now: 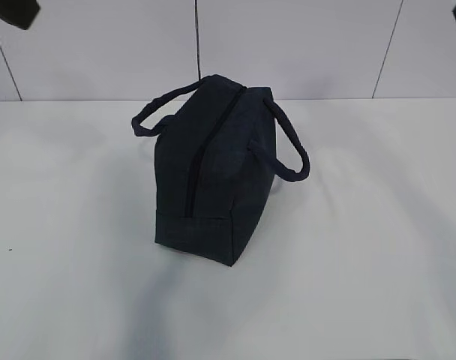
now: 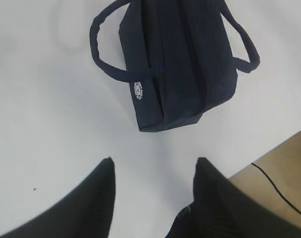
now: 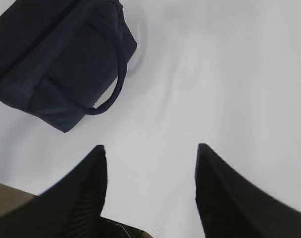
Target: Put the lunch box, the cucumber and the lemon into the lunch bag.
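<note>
Bag: dark navy boxy fabric lunch bag [image 1: 213, 180] standing zipped, centred for both arms | left gripper [image 2: 153, 171] gaping, empty | right gripper [image 3: 150, 158] gaping, empty, hovering clear.

It looks like a test room or a lab, not a home. A plain white table [image 1: 363, 285] stands before a wall of big white panels [image 1: 295, 45] with dark seams, and a thin black cable [image 2: 276, 188] lies on a wooden surface [image 2: 284, 173] beside it.

- The lunch bag [image 2: 177, 64] is showing a small round white emblem [image 2: 138, 89] on its side panel beside a handle's base, in the left wrist view; its lettering is staying too small and blurred to read.
- Nothing else is showing any text.
</note>
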